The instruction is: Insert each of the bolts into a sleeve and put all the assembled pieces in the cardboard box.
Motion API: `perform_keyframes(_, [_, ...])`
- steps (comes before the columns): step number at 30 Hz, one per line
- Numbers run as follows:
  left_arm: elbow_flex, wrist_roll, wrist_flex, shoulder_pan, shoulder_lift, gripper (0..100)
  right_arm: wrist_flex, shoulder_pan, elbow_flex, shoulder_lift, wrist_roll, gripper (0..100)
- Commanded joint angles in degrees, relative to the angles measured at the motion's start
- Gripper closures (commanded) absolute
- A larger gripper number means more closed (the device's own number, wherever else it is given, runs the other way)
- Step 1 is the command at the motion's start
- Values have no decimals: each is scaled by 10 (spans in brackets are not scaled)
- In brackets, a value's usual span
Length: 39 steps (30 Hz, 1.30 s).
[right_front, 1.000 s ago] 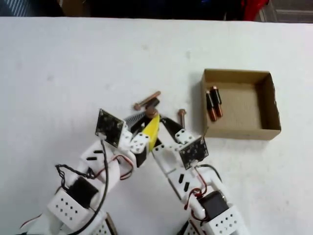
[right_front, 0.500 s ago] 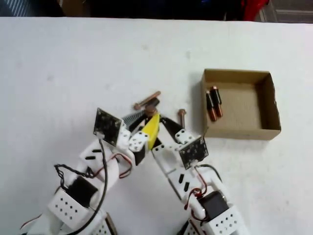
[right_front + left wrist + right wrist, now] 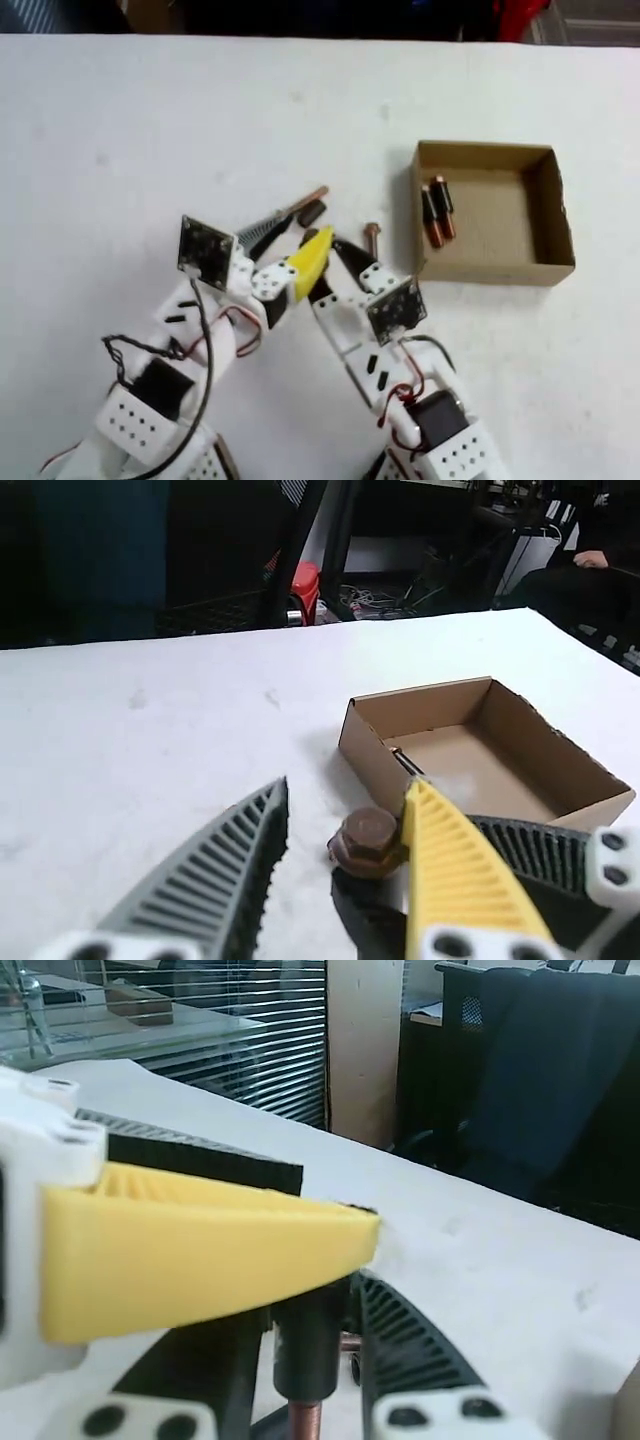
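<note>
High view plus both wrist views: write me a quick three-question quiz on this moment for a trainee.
1. Multiple choice: how many assembled pieces lie in the cardboard box? A) one B) two C) four
2. True or false: the left gripper is shut.
3. Fill in: the right gripper is shut on a black ____ with a copper bolt poking out of it.

Key: 1 B. 2 false: its grey and yellow fingers stand wide apart. 3 sleeve.
</note>
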Motion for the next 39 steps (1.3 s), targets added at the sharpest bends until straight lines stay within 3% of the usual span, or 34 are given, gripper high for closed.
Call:
perform_keyframes(1, [-8, 1, -21, -7, -9, 793, 0, -2, 5, -7, 22, 982])
perform_keyframes(6, [-21, 1, -19, -9, -9, 796, 0, -2, 5, -6, 22, 982])
perform_keyframes(14, [-126, 1, 4, -73, -9, 798, 1, -2, 5, -4, 25, 982])
perform_keyframes(17, [-171, 1, 74, -109, -9, 846, 17, -2, 5, -7, 25, 982])
perform_keyframes(20, [-221, 1, 145, -148, -9, 979, 21, -2, 5, -7, 25, 982])
perform_keyframes(28, [-318, 0, 295, -262, -9, 957, 21, 32, 4, -7, 26, 982])
perform_keyframes(31, [-343, -52, 360, -275, -9, 938, 26, 68, -6, -7, 26, 982])
perform_keyframes(34, [-365, -110, 428, -274, -9, 936, 80, 96, -49, -7, 26, 982])
perform_keyframes(39, [-379, -120, 523, -276, -10, 936, 202, 109, -146, -4, 26, 982])
